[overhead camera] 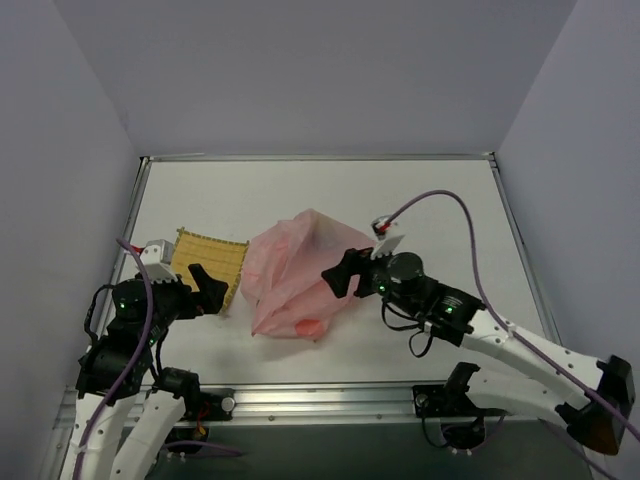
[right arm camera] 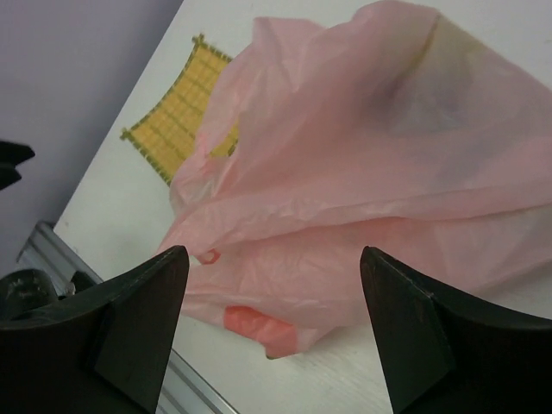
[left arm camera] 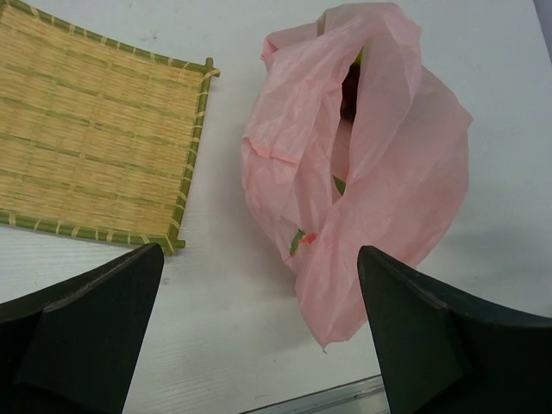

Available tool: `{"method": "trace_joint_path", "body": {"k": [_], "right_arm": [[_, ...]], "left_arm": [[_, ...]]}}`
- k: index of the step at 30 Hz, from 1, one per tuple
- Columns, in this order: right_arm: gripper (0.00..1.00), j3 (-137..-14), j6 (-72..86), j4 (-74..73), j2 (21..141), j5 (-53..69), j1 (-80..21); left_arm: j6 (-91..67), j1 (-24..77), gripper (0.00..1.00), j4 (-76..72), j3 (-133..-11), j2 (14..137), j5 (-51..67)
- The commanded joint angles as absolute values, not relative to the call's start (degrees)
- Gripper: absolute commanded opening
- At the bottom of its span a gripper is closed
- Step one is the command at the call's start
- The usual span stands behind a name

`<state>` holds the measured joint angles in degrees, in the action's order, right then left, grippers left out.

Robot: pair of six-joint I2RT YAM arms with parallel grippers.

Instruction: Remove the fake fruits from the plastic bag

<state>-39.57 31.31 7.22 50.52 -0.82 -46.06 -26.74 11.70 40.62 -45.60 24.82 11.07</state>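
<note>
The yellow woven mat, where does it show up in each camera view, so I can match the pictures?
Top external: the mat lies left of centre, just left of the pink bag.
Left wrist: the mat fills the upper left, with the pink bag across a gap to its right.
Right wrist: the mat is small at upper left, partly hidden behind the pink bag.
Shared landmark: the pink bag, beside the mat everywhere.
</note>
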Motion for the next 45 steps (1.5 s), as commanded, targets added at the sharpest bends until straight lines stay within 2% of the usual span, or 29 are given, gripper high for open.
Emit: {"method": "trace_joint_path", "body": {"k": [1, 5, 12, 16, 21, 26, 27, 28, 30, 31, 33, 34, 36, 41, 45], "right_arm": [[0.77, -46.4, 28.7, 13.1, 60.6, -14.8, -56.7], [0.84, -53.1, 25.8, 13.4, 72.7, -24.9, -68.7], [0.85, -63.8, 22.1, 8.3, 87.3, -32.8, -78.2], [0.88, -66.2, 23.6, 6.1, 92.9, -34.0, -78.7], [0.85, -70.7, 26.3, 1.9, 99.5, -39.3, -79.4], [0.83, -73.6, 26.4, -2.5, 104.1, -46.8, -79.2], [0.79, -73.5, 26.3, -2.8, 104.2, -47.5, -79.0], [0.58, -72.6, 26.5, -2.8, 103.8, -48.1, -78.8], [0.34, -71.2, 27.8, -2.8, 101.4, -49.4, -78.3], [0.16, -69.4, 28.2, -2.8, 100.2, -50.3, -78.3], [0.04, -67.5, 28.7, -2.8, 96.5, -51.8, -78.0], [0.0, -66.5, 28.9, -2.8, 95.3, -51.9, -77.7], [0.0, -64.0, 29.0, -2.8, 91.9, -51.9, -77.1], [0.0, -59.2, 28.8, -2.8, 85.7, -51.8, -75.9], [0.01, -56.3, 28.1, -2.3, 81.2, -49.0, -73.8]], "left_arm": [[-26.6, 10.0, 0.94, 37.5, -46.4, 25.8, 10.4], [-26.8, 9.5, 0.94, 37.0, -45.9, 24.9, 10.8], [-26.6, 9.1, 0.94, 37.2, -46.1, 27.5, 11.4], [-27.0, 8.9, 0.94, 37.4, -46.1, 28.1, 10.9], [-28.4, 8.5, 0.94, 38.5, -46.2, 29.5, 7.0], [-32.7, 8.5, 0.94, 33.7, -43.3, 31.8, 10.6], [-33.4, 8.5, 0.94, 32.7, -42.7, 32.9, 11.4], [-34.9, 8.5, 0.94, 30.1, -40.9, 33.5, 14.0], [-36.5, 8.6, 0.94, 27.4, -39.2, 35.5, 16.8], [-37.7, 8.7, 0.94, 24.7, -37.7, 36.1, 19.4], [-39.0, 9.1, 0.94, 22.2, -36.7, 38.2, 21.0], [-40.1, 9.9, 0.94, 20.2, -36.5, 38.9, 21.4], [-41.1, 11.7, 0.94, 18.0, -36.1, 41.2, 20.9], [-41.7, 24.0, 0.94, 11.1, -37.8, 48.9, 14.9], [-44.6, 26.7, 0.94, 0.1, -36.0, 56.0, 19.8]]}}
